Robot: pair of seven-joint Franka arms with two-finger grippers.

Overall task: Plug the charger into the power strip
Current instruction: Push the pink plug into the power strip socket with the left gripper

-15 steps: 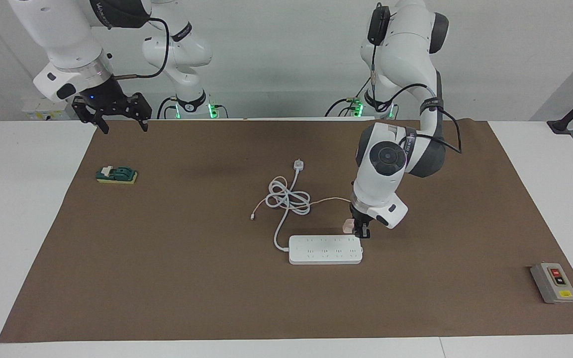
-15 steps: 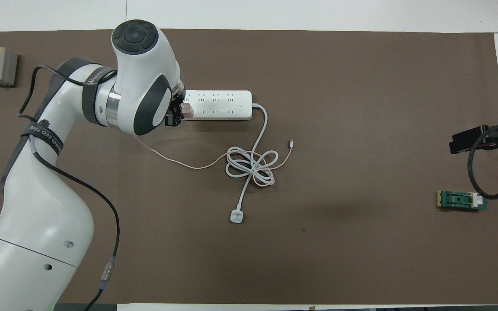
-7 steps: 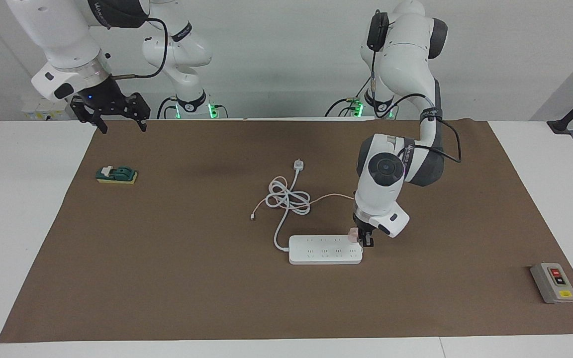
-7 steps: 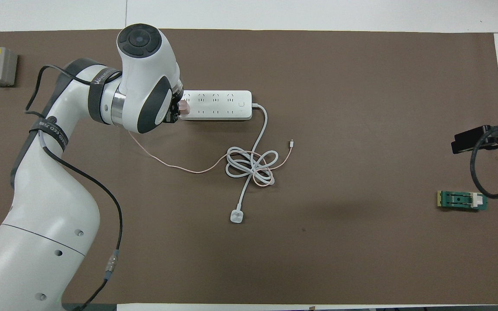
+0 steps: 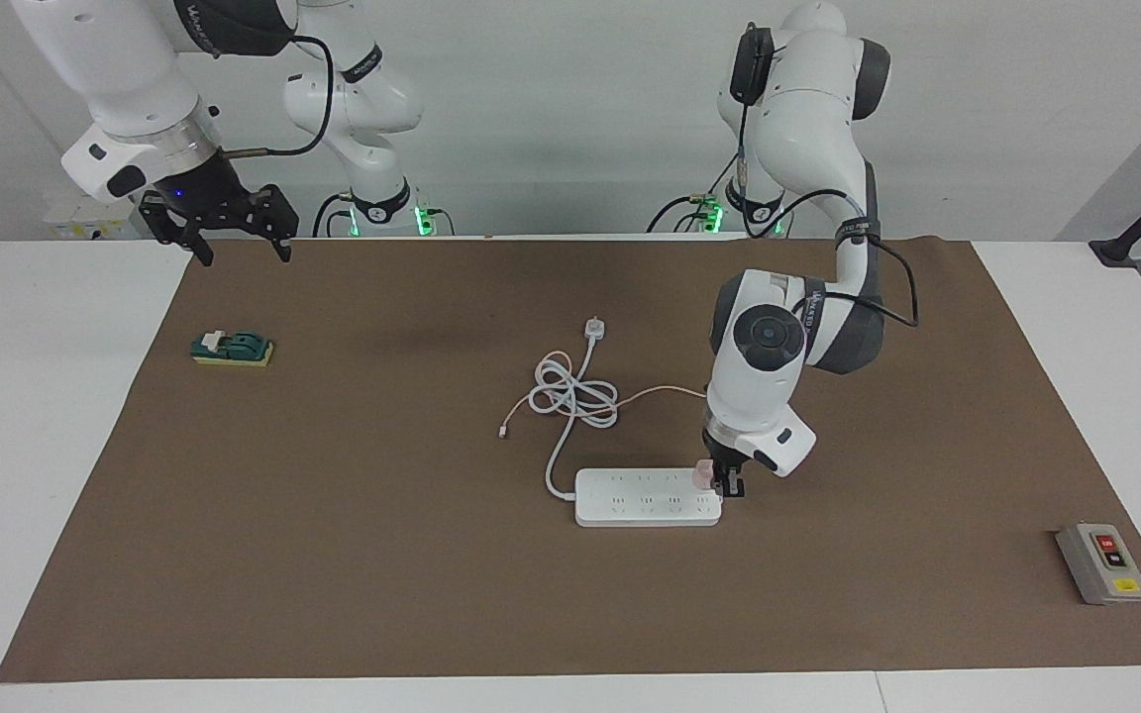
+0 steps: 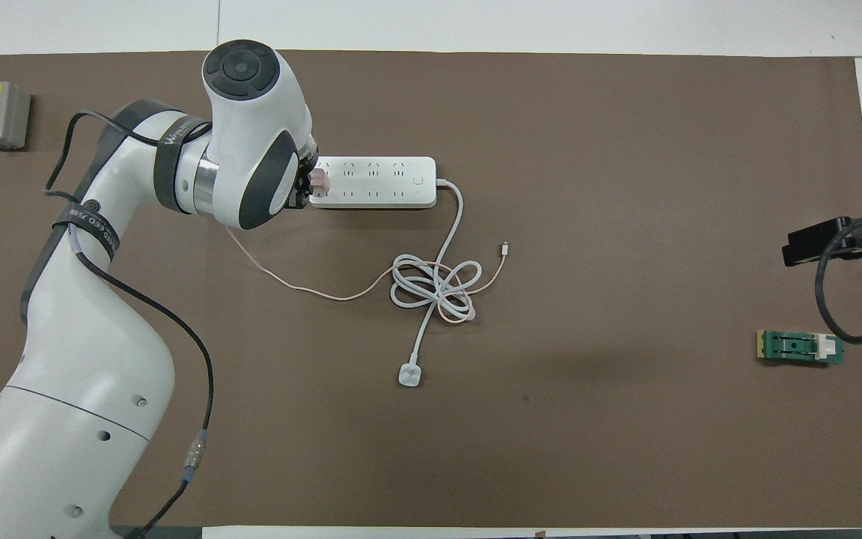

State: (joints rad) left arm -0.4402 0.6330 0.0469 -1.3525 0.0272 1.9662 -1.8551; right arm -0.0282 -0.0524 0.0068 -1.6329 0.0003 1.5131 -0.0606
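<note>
A brown mat [image 5: 333, 555] covers most of the table, and the strip [image 5: 645, 500] lies on it near the middle, its thick white cord [image 5: 570, 396] coiling from the end toward the right arm's side back to a round-headed plug [image 5: 593, 328] that lies nearer to the robots than the strip. The left gripper [image 5: 719, 477] is down at the strip's end toward the left arm's side, pinching the charger [image 5: 702, 474], which sits on the strip's top at that end; whether its prongs are seated in a socket cannot be told. The charger's thin pink cable [image 6: 311, 288] trails from it toward the robots and through the cord's coil. The right gripper [image 5: 239, 243] waits, fingers spread, in the air over the mat's edge, well apart from the strip. A grey button box [image 5: 1102, 562] lies well apart from the strip toward the left arm's end, a green switch [image 5: 232, 349] toward the right arm's end.
</note>
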